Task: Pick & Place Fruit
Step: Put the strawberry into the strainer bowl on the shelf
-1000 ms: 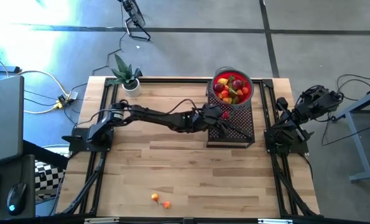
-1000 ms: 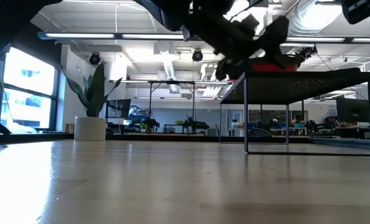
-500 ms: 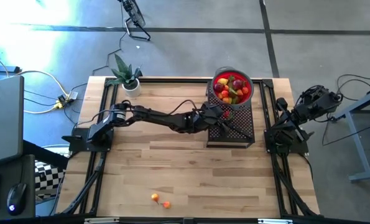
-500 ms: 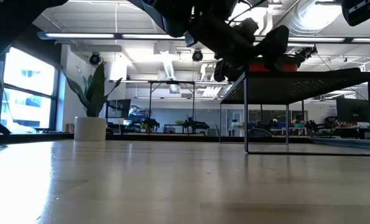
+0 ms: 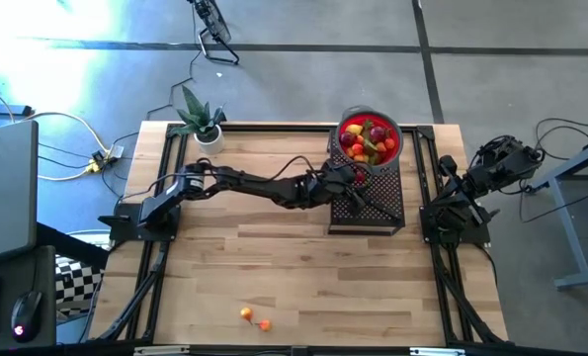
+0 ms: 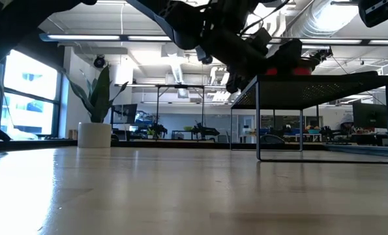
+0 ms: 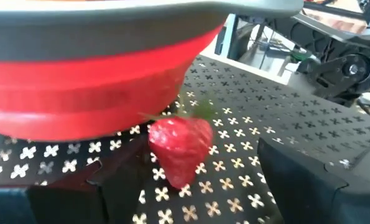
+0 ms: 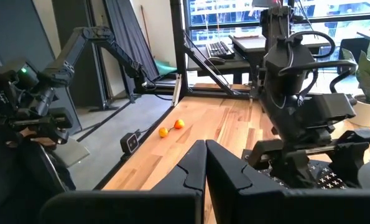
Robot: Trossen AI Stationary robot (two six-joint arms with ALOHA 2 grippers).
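The left wrist view shows the toy strawberry [image 7: 180, 149] lying on the black perforated rack [image 7: 259, 137], right against the outer wall of the red bowl [image 7: 91, 81] and between the left gripper's [image 7: 181, 186] two dark fingers, which stand wide apart and grip nothing. From the high view the strawberry is visible too; there the left gripper [image 5: 348, 183] reaches over the rack [image 5: 378, 213] at the table's far right corner, just beside the bowl [image 5: 370, 138], which is heaped with red, orange, yellow and green fruit [image 5: 366, 141]. Two more small fruits [image 5: 255, 318] (orange-coloured) lie near the table's [image 5: 274, 257] front edge, also seen far off in the right wrist view [image 8: 171, 128]. The right gripper [image 8: 205, 165] waits folded at the table's right edge, its jaws pressed together on nothing. A potted plant [image 5: 201, 121] stands at the far left corner.
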